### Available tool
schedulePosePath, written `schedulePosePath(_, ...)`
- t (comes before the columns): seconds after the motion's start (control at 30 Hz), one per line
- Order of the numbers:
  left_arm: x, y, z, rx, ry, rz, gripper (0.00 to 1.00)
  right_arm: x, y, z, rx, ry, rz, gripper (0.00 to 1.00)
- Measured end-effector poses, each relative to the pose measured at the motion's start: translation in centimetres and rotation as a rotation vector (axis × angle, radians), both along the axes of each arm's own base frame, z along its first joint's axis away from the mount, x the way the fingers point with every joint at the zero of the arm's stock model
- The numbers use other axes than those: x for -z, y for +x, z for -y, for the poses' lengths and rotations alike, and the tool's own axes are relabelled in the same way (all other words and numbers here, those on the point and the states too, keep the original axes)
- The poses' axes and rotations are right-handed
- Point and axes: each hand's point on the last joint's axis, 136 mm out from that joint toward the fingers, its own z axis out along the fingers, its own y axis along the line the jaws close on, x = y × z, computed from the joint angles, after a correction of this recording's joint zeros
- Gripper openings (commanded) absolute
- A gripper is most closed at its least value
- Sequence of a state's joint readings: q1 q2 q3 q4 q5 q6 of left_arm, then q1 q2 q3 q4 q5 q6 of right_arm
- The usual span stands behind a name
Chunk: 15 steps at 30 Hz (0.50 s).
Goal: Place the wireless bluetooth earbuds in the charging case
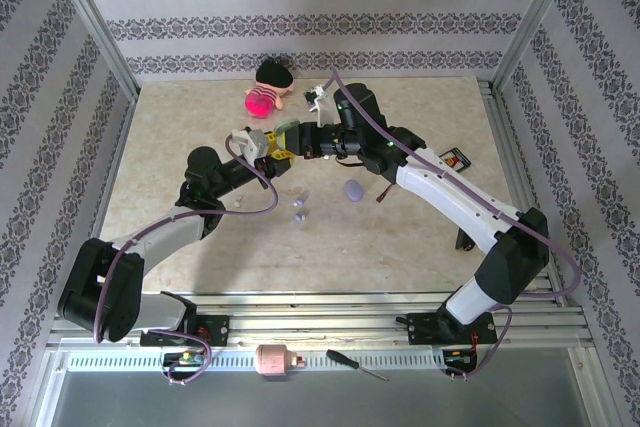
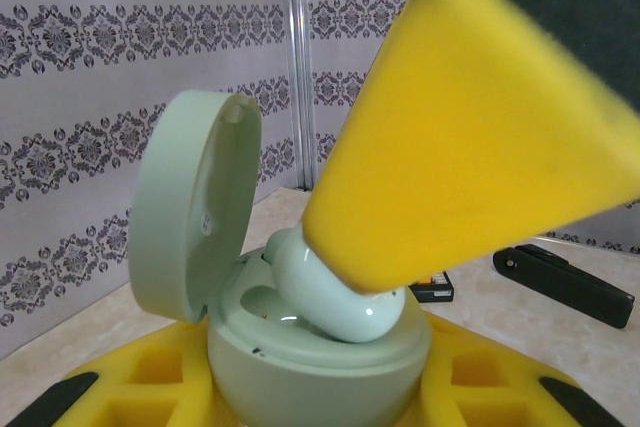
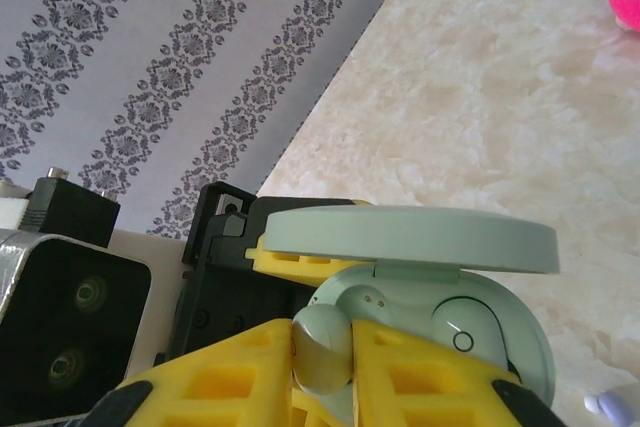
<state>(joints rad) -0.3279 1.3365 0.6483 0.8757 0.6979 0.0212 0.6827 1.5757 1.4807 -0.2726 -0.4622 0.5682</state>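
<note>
A mint-green charging case (image 2: 320,357) stands open, its lid (image 2: 195,207) raised, between the yellow fingers (image 2: 150,387) of my left gripper (image 2: 320,392), which is shut on its base. My right gripper (image 3: 322,357) is shut on a mint earbud (image 3: 322,347), pinched between its yellow pads (image 3: 230,377). That earbud (image 2: 340,297) rests tilted in the case's near well, one end down in it. A second mint earbud (image 3: 470,327) sits in the other well. From above, the left gripper (image 1: 262,147) and right gripper (image 1: 296,139) meet over the table's middle.
Two small lavender earbuds (image 1: 299,210) and a closed lavender case (image 1: 353,190) lie on the table in front of the grippers. A pink plush toy (image 1: 266,97) sits at the back. A small card (image 1: 455,158) lies at right, a screwdriver (image 1: 355,363) on the front rail.
</note>
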Motion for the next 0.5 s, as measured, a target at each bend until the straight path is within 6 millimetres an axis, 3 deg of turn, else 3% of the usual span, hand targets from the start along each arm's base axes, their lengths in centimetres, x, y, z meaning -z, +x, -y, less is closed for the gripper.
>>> schedulePosePath(0.27,0.2,0.1,0.0,-0.003,0.0,-0.005,0.28,-0.3,0.5,0.6,0.018,-0.005,0.021,0.43)
schedulePosePath(0.5,-0.2,0.1,0.0,-0.003,-0.005,0.009,0.28,-2.2,0.0,2.0,0.039,-0.005,0.091,0.61)
